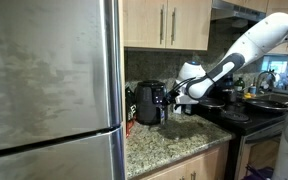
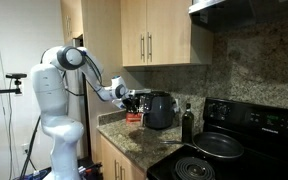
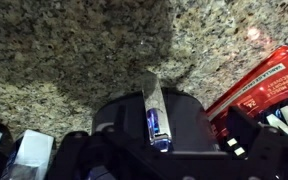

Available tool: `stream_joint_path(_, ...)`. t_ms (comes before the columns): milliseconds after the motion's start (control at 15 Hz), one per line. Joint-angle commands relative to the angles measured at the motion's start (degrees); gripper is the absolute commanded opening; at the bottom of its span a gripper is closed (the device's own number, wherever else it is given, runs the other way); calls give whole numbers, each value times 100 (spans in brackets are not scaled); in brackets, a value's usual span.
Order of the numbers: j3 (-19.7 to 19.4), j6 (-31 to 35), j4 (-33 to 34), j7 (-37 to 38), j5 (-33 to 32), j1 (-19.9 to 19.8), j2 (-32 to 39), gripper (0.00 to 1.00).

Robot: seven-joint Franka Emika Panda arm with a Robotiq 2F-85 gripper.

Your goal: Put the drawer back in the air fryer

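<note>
The black air fryer point(image 1: 147, 103) stands on the granite counter point(image 1: 174, 140) next to the fridge; it also shows in an exterior view point(image 2: 161, 110). My gripper point(image 1: 177, 97) point(image 2: 131, 98) is at its front, level with the protruding handle. In the wrist view the drawer point(image 3: 189, 120) is a black rounded body below me. Its grey handle point(image 3: 154, 100), with a blue mark, points away across the counter. My gripper point(image 3: 154, 148) is open, with the fingers wide apart on either side of the handle. I cannot tell how far the drawer sits inside the fryer.
A steel fridge point(image 1: 49, 85) fills one side. A red package point(image 3: 269, 80) lies on the counter beside the fryer. A dark bottle point(image 2: 187, 122) stands between the fryer and the black stove point(image 2: 234, 150), which holds pans. Wooden cabinets point(image 2: 154, 35) hang above.
</note>
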Motion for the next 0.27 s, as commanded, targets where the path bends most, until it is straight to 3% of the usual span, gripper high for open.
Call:
stream_joint_path(0, 0, 3, 13, 0, -1, -26, 31, 100)
stream_joint_path(200, 0, 3, 27, 0, -2, -33, 54, 100)
